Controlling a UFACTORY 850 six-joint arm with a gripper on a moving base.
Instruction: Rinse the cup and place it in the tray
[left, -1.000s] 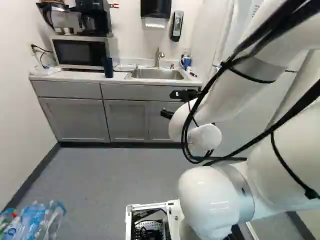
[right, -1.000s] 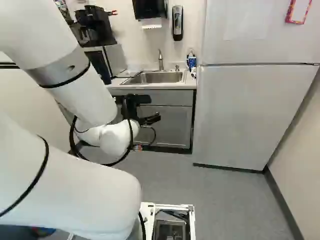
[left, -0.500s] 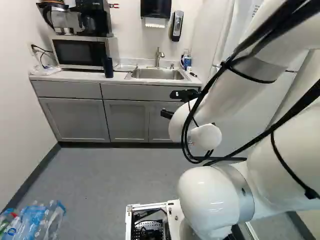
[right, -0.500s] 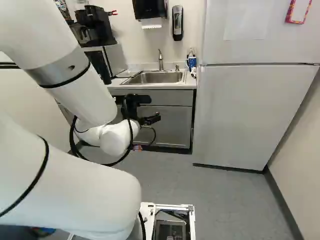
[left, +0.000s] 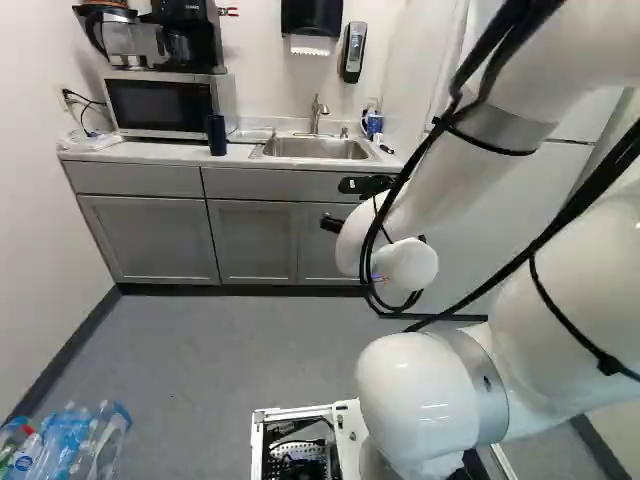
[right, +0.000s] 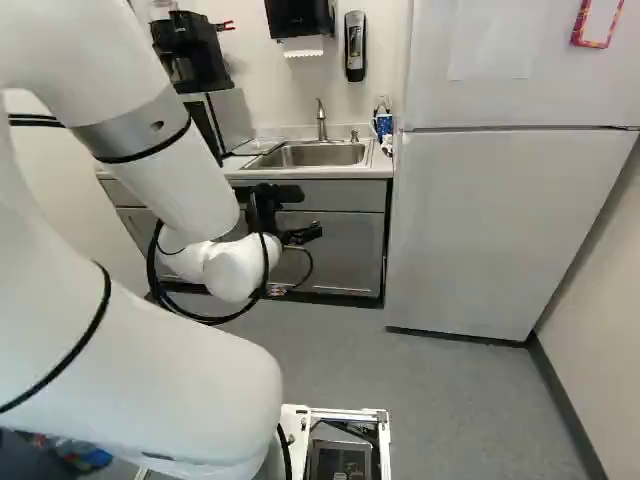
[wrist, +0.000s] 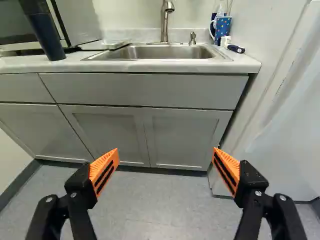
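A: In the left base view, where's the cup (left: 373, 124)?
B: On the counter (left: 165, 151), past the right end of the sink (left: 315, 149). I take the small blue one there for it, though a tall dark tumbler (left: 217, 136) stands on the other side. The end effector (left: 332, 226) is out in front of the cabinets, below counter height.

A: And the right base view?
B: The cup sits between the sink and the fridge (right: 490, 230), so the approach looks tight on that side.

A: What does the wrist view add?
B: The end effector is released, its orange pads (wrist: 102, 163) wide apart and nothing between them. The cup is upright, patterned, handle towards the sink, a little white bottle (wrist: 225, 41) just beside it. I can't pick out the tray for certain; the flat pale thing (wrist: 116, 44) left of the basin might be it.

A: How will it handle?
B: Probably light but stiff, breakable if ceramic, and slick once wet. I'd grip the body around mid-height from opposite sides, clear of the handle, firmly but gently, leaving the mouth free for water.
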